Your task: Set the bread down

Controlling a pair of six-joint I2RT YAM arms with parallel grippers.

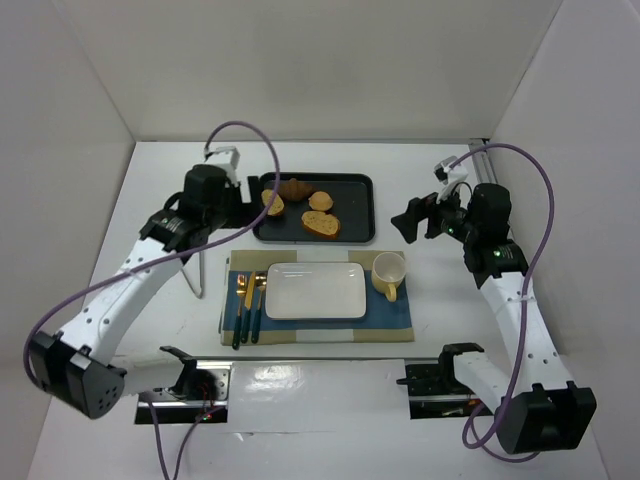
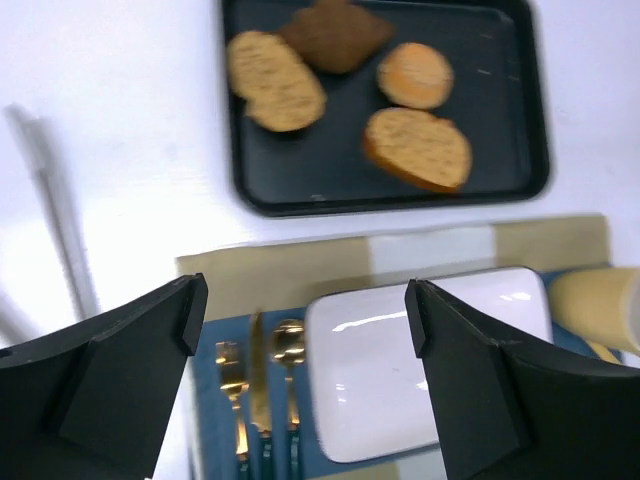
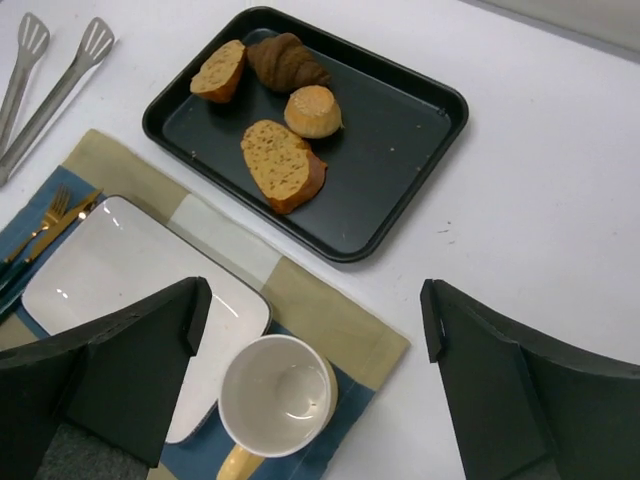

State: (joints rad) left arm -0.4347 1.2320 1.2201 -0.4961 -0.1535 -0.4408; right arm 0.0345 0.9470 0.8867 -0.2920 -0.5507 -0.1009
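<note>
When we start on the left, we see the left gripper [image 1: 243,198] [image 2: 305,295] up over the table by the left end of the black tray [image 1: 350,208] [image 2: 500,90] [image 3: 390,130]. Its two fingers [image 2: 120,380] are wide apart and hold nothing. From above we cannot make out its tips, because they are black against the black tray.

Metal tongs [image 1: 196,272] [image 2: 55,220] [image 3: 55,75] lie on the table near that arm. In the left wrist view the tongs are only a blurry gray streak. In the right wrist view their handles are cut off by the edge.

Next comes a blue and tan mat [image 1: 390,315] [image 2: 270,270] [image 3: 330,325]. On its left side lie a gold fork [image 2: 232,390], knife [image 2: 258,390] and spoon [image 2: 288,345]. Their dark handles are cut off at the bottom of the left wrist view.

The croissant [image 1: 292,189] [image 2: 335,35] [image 3: 285,62] is in the far left part of the tray. It touches a slice [image 1: 272,202] [image 2: 275,80] [image 3: 220,70] on its left, and a round bun [image 1: 320,200] [image 2: 414,75] [image 3: 312,110] sits just to its right. From above, its long side runs left to right, along the far rim. In the left wrist view it is blurry and its top is cut off.

A white plate [image 1: 315,290] [image 2: 400,370] [image 3: 110,270] sits on the mat, partly hidden by the fingers in both wrist views. A yellow cup [image 1: 390,272] [image 2: 595,305] [image 3: 277,395] stands just right of the plate, and its handle is cut off in the right wrist view.

Last is the right gripper [image 1: 415,222] [image 3: 315,295], to the right of the tray. Its fingers [image 3: 120,380] are also wide apart, with nothing between them.
</note>
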